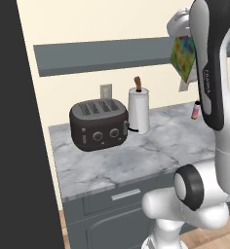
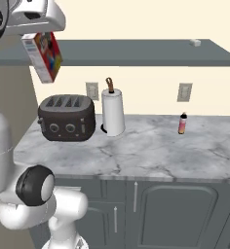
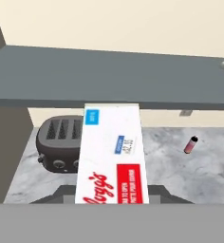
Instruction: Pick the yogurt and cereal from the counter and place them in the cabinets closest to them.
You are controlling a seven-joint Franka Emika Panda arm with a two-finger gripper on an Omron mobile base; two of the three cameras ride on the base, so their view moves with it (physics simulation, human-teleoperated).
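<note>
Cereal (image 3: 112, 156) sits clamped between the jaws of the gripper (image 2: 36, 34), carried well up off the counter (image 2: 151, 151) and tilted, its colourful front showing in both base views and its white side running out from the hand in the hand view. The grip looks to be at the upper end of the box, so the rest of it hangs free below and ahead of the hand; that probably explains the slant, and it also leaves the free end leading toward the shelf. The box hangs at about the level of the dark grey-blue shelf (image 3: 109, 76), in front of the slab's edge and above the toaster (image 2: 67, 117), which stands on the worktop just beside the paper-towel roll (image 2: 113, 114). Holding it this high makes sense if the aim is to slide it onto the top of the slab without striking the edge; I judge the carry is nearly done and the setting-down is the step in hand. Farther along the worktop, well apart from the toaster, stands the slim pink-red bottle (image 2: 182, 124). On the far end of the shelf rests a small pale object (image 2: 196, 43), too small to say whether it is the yogurt.
</note>
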